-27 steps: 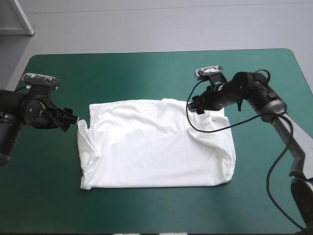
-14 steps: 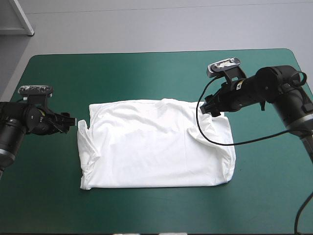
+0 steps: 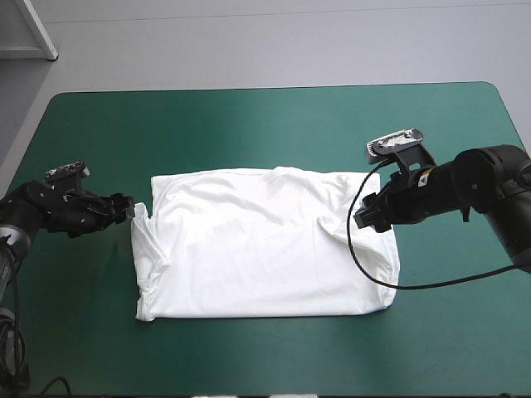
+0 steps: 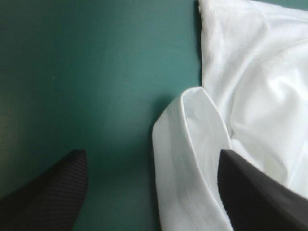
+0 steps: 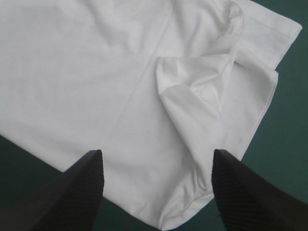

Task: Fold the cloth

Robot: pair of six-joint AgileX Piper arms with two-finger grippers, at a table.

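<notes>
Nearest me, the teal-green table cover (image 3: 249,356) runs bare up to the near edge of the T-shirt (image 3: 265,257). The shirt lies spread flat at the table's middle, white, with both sleeves turned in over the body so that it makes a rough rectangle. To my eye the small folds are done and a larger fold is still to come.

At the shirt's left edge the left gripper (image 3: 129,209) seems low to the cover. Its black fingers (image 4: 48,192) stand wide apart, one over bare cover and the other against the cloth, and a raised loop of sleeve hem (image 4: 192,144) stands between them. I'd guess it is lined up there because that loop is the easiest bit to pinch.

Across from it the right gripper (image 3: 362,218) hangs over the shirt's right edge. Its jaws are wide too and hold nothing, and the turned-in right sleeve (image 5: 197,96) lies puckered ahead of it. The two grippers sit at much the same depth on the table, which would suit a matched grab.

Beyond them lie the collar (image 3: 278,172) and then bare cover to the far edge.
</notes>
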